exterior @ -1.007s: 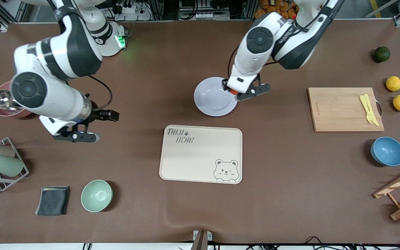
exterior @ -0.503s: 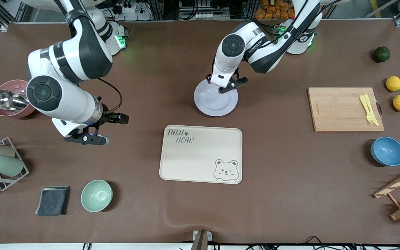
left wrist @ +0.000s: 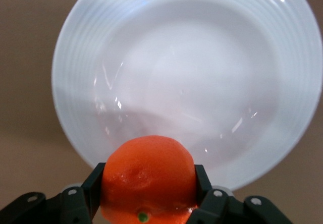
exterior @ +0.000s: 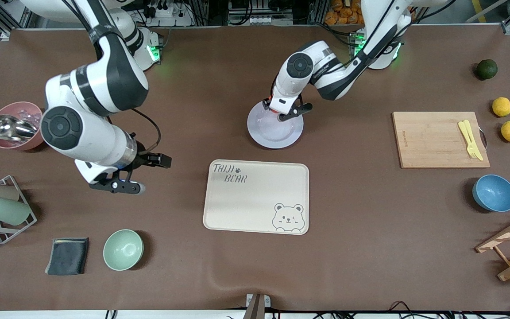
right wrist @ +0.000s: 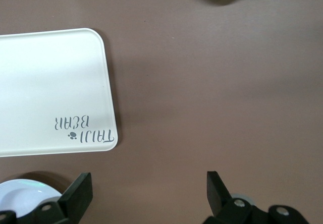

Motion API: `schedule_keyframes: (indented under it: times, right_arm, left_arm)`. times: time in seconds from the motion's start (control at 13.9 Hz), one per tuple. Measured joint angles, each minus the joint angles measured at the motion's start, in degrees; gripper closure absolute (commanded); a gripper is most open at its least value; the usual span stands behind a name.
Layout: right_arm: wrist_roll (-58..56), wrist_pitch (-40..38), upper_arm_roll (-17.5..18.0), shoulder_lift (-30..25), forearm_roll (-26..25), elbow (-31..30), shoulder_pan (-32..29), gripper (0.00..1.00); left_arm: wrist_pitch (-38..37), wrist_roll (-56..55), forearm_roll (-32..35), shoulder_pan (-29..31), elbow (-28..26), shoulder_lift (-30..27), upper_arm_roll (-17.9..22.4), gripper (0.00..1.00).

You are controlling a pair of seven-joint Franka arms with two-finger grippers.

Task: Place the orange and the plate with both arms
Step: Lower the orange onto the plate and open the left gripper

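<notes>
Overhead, left end effector (left wrist: 149,196) with orange (left wrist: 149,176) above plate (left wrist: 181,32) rim.

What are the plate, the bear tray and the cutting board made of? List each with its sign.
Plate: glazed ceramic or glossy melamine, judging by the sharp highlights and ringed rim.
Tray: matte cream plastic, perhaps a fibre composite; flat, dull, with a printed bear.
Board: wood or bamboo, with visible grain and an unglossed tan surface.

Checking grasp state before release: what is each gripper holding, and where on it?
The left gripper is shut on the orange, one finger on each side of it, over the plate. The right gripper is open and holds nothing, over bare table.
</notes>
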Motion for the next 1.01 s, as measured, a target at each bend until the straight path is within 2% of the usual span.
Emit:
schedule_keyframes:
  times: [0.14,0.29,0.36,0.5,0.58,0.65,0.72,1.01]
  right_arm:
    - [-3.83,0.54,0.14,1.74,0.64,0.01,0.22,0.00]
    - [-7.25,0.88,0.26,2.56,1.79,0.03,0.82,0.00]
    - [-8.87,1.03,0.33,2.78,3.04,0.04,1.15,0.00]
    - [-11.01,0.38,0.34,3.46,9.12,-0.11,1.36,0.00]
    - [-11.80,-0.87,0.33,4.10,13.82,-0.48,1.38,0.00]
    - [-12.46,-2.11,0.39,4.89,18.29,-0.97,1.45,0.00]
    - [-12.74,-2.50,0.43,5.59,21.32,-1.67,1.70,0.00]
    - [-14.17,-2.52,0.26,6.36,28.81,-6.22,2.05,0.00]
  left_arm:
    - [1.56,-4.88,6.17,-1.44,0.57,3.08,2.33,1.00]
    - [1.88,-7.33,8.42,-2.31,2.35,4.81,3.53,1.00]
    - [1.87,-7.59,8.75,-2.59,3.22,5.35,4.01,0.95]
    - [1.79,-7.63,8.85,-3.26,4.26,6.45,4.82,0.90]
    - [1.71,-7.76,8.85,-3.36,4.58,6.48,4.85,0.77]
    - [1.72,-7.90,8.86,-3.46,4.92,6.57,5.00,0.25]
    - [1.73,-7.96,8.86,-3.51,5.23,6.65,5.20,0.00]
    - [1.63,-9.45,8.91,-3.55,6.65,6.72,5.46,0.00]
